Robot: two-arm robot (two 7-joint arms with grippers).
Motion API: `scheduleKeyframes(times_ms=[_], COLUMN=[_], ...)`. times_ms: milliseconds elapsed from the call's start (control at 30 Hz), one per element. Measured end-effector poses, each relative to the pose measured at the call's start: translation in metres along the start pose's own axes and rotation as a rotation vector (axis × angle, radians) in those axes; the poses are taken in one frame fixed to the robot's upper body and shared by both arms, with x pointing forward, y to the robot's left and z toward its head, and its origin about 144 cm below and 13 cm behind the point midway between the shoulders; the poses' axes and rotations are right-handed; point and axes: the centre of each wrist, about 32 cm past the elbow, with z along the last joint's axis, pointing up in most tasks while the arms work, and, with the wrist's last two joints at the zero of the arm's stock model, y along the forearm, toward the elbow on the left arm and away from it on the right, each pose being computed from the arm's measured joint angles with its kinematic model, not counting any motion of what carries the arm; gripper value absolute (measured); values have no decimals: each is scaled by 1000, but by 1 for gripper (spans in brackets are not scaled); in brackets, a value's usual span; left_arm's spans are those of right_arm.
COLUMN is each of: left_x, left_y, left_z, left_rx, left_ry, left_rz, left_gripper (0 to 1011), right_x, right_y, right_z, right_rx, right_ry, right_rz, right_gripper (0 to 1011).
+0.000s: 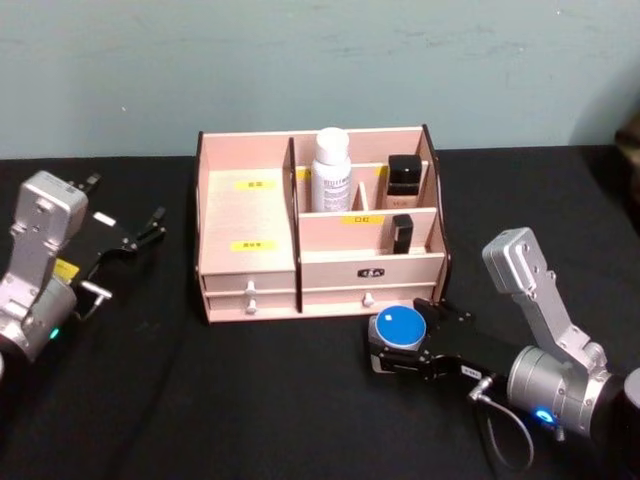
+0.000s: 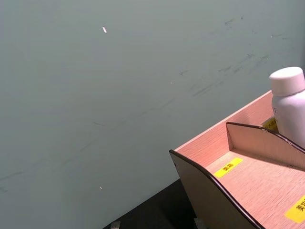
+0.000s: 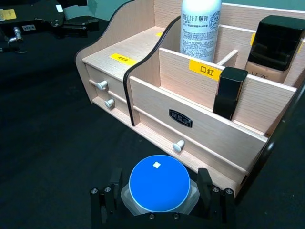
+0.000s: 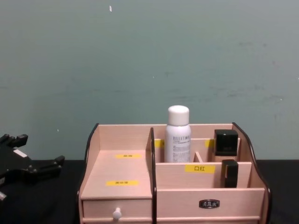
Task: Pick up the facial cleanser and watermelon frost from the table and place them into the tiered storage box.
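The tiered storage box (image 1: 250,215) stands mid-table, pale wood with dark curved sides, yellow labels and white-knobbed drawers. A white bottle with a white cap, the facial cleanser (image 1: 331,170) (image 4: 177,135), stands upright in its back middle compartment. The watermelon frost (image 1: 398,326) (image 3: 159,181), a small round jar with a blue lid, is just in front of the box's right drawer. My right gripper (image 1: 392,345) (image 3: 159,195) is open around it, one finger on each side. Far to the left, my left gripper (image 1: 125,205) (image 4: 39,150) stays open and holds nothing.
A black-capped bottle (image 1: 404,175) and a black lipstick (image 1: 402,233) occupy the box's right compartments. The box's stepped left shelf (image 2: 248,181) carries only labels. Black cloth covers the table (image 1: 250,400), and a teal wall stands behind it.
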Motion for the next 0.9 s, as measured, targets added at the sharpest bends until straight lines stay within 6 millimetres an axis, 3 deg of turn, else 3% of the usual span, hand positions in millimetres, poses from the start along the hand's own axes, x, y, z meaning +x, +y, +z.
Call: scheduleKeyframes(times_ms=[900], left_x=[0], left_y=[0], left_z=[0], left_rx=[0], left_ry=[0], left_rz=[0], left_gripper=[1001], right_x=[0], right_y=[4], right_z=[1], right_rx=[-2], right_ry=[-5], right_rz=[4], right_gripper=[1000])
